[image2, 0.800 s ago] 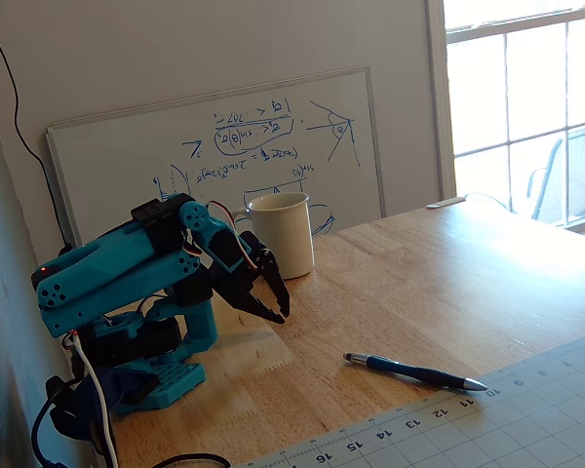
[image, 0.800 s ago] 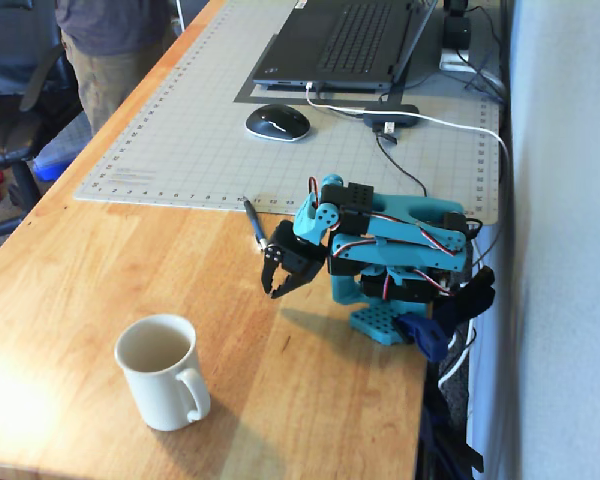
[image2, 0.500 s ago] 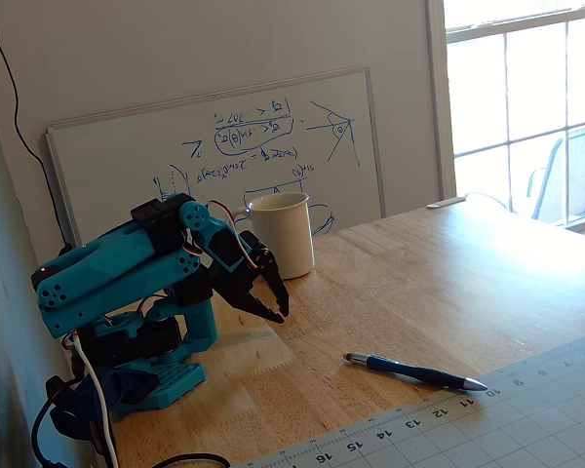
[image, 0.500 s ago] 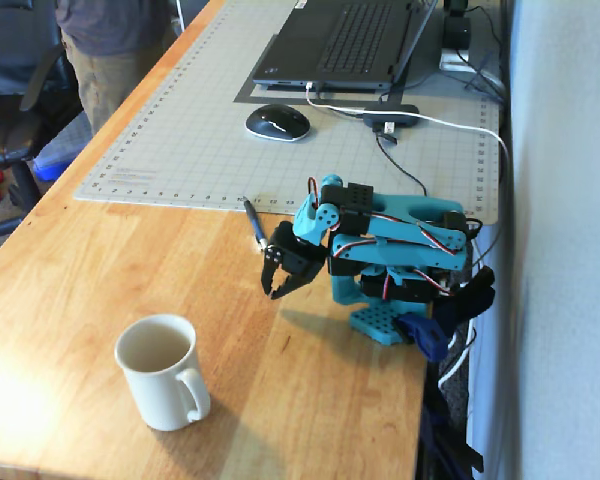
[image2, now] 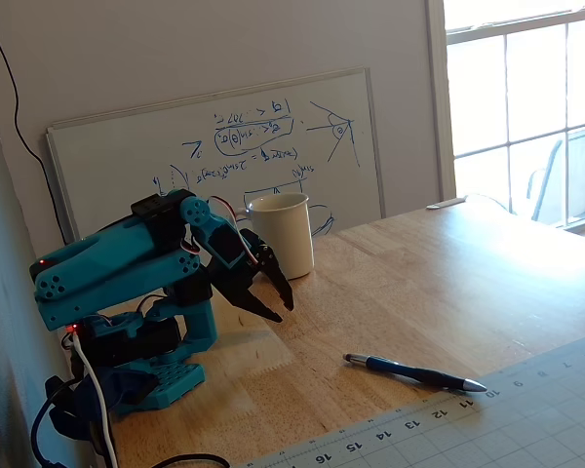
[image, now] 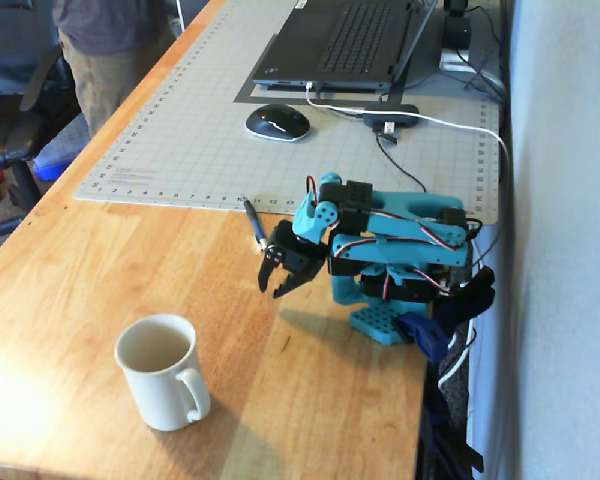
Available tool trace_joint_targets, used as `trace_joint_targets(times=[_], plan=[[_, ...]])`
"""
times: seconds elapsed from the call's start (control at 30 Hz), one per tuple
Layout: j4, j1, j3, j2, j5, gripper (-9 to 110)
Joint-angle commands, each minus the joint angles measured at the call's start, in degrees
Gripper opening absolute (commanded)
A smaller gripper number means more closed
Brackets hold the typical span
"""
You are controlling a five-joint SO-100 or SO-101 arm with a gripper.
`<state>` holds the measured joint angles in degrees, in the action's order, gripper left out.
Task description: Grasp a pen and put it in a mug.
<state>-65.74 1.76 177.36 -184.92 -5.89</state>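
- A wooden desk [image: 130,270] stands against a pale wall, with a whiteboard [image2: 224,146] leaning at one end and a window beside it in a fixed view.
- The pen [image2: 414,372] lies flat on the bare wood, its far end touching the near edge of the grey cutting mat [image: 200,130]; in a fixed view [image: 255,224] it shows as a short dark stick just past the gripper.
- The gripper [image: 271,284] hangs above the wood just beside the pen, touching nothing, its black jaws parted and pointing down; a fixed view [image2: 276,307] shows the gap too.
- The blue arm [image: 390,250] is folded low over its base at the desk's wall-side edge.
- The mug [image: 163,372] stands upright near the desk's front corner, well apart from pen and gripper, handle turned toward the camera.
- On the mat sit a computer mouse [image: 277,122] and a laptop [image: 345,40], toward the far end.
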Motion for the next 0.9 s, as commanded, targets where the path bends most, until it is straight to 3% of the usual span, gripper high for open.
trace_joint_targets(times=[0.0, 0.33, 0.87], plan=[[0.09, 0.09, -10.72, 9.23, -7.38, 15], [-0.18, -1.05, -35.07, 40.96, -34.45, 22], [0.62, -27.77, -61.35, 71.72, -71.63, 21]])
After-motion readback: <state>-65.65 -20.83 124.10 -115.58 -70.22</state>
